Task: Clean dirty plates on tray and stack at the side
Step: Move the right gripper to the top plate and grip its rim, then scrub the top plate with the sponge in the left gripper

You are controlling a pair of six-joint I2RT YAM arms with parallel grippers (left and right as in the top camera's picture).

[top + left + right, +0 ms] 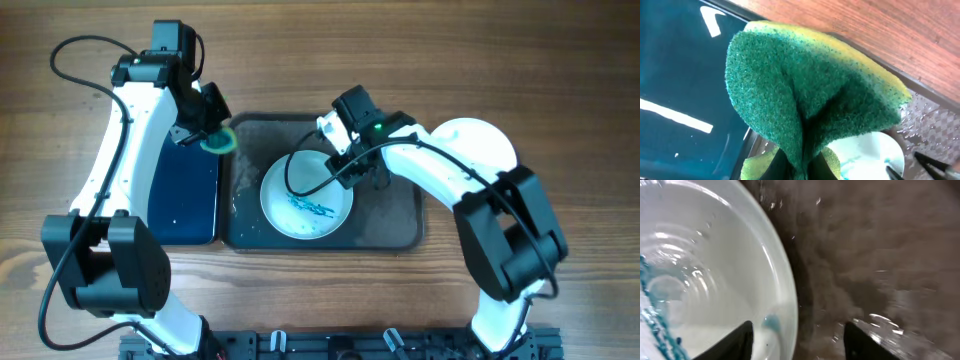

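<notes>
— Overhead first: what did my claws have?
— Your left claw (212, 135) was pinched on a green-and-yellow sponge (219, 141). It hung over the seam between the narrow tray (185, 195) with its glossy blue floor and the dark grey tray (395, 215), nearer the desk's (560, 60) left edge than its right. Your right claw (333, 150) sat at the far rim of the round, pale plate (307, 197), which was streaked blue and lay mid-tray. A white plate (485, 140) lay on the wood toward the right edge, partly under your arm.
— And the left wrist view?
— The sponge filled it: coarse green scourer outside, yellow foam at the edge, creased where you squeezed it. Below it were the wet tray and the plate.
— Right wrist?
— Your two dark fingers (740, 340) stood spread. One was over the plate's glossy inside and one over the wet, speckled tray, with the rim between them. Whether they touched it, I couldn't tell.
</notes>
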